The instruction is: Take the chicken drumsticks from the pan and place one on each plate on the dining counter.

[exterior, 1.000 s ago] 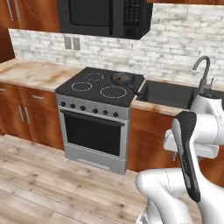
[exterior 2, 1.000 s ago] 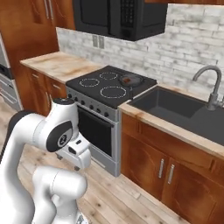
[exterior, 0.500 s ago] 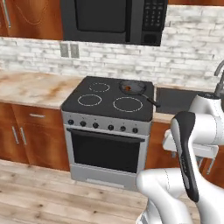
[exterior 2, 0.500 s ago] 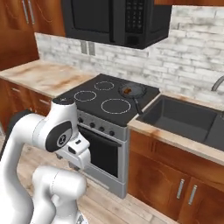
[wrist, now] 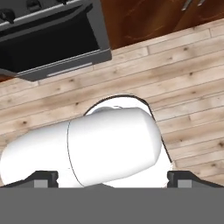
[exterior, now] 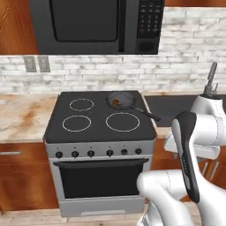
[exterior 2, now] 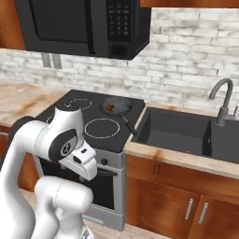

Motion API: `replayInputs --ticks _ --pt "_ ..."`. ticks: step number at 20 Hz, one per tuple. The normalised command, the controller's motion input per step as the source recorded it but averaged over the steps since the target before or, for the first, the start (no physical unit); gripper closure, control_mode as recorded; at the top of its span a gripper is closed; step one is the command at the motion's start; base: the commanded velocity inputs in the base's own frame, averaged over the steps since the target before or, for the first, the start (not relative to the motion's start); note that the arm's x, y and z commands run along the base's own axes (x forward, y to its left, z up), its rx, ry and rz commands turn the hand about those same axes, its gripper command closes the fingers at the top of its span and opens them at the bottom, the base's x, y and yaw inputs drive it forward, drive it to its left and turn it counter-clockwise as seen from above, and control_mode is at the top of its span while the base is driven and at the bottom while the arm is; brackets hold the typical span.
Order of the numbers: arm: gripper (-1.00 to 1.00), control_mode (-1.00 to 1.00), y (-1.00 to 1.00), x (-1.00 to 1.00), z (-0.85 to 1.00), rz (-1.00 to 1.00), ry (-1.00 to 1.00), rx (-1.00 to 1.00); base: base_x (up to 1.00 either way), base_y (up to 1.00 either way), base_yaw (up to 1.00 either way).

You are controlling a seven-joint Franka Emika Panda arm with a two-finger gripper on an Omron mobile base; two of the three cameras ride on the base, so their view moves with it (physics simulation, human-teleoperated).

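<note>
The drumsticks lay in the pan, showing as a small reddish-brown patch on its floor; too small to tell whether one piece or two, or how they lay against each other. The same patch showed in the right base view. The pan sat on the back right burner of the stove, its black handle running forward and right, toward the sink side, with its end near the stove's right edge. A microwave hung directly above the stove. Worktop lay to the left of the stove. No plates were in sight.

The gripper pointed down at the wood floor, with the oven door at the top of the hand view. Its two tips stood wide apart at the bottom corners, nothing between them: open and empty. The arm was folded low in front of the base, well apart from the pan.

Judgement: pickup not yet begun. Risks from here:
- The reach goes up and forward under the microwave, so a high approach could strike its underside.
- The handle lies toward the arm's side and could get knocked, turning the pan.
- The meat is small and glossy, so a shallow pinch may slip or catch both pieces.
- The pan's walls could foul the tips.
</note>
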Motion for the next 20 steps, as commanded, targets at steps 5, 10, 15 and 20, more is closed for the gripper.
replayInputs --ticks 5,10,15,20 --pt "-1.0 1.0 0.0 0.0 0.0 0.0 0.0 0.0 0.67 0.57 -0.11" --pt "-1.0 1.0 0.0 0.0 0.0 0.0 0.0 0.0 0.64 0.36 0.0" --pt "-1.0 1.0 0.0 0.0 0.0 0.0 0.0 0.0 0.64 0.03 0.0" --pt "-1.0 1.0 0.0 0.0 0.0 0.0 0.0 0.0 0.53 0.0 0.0"
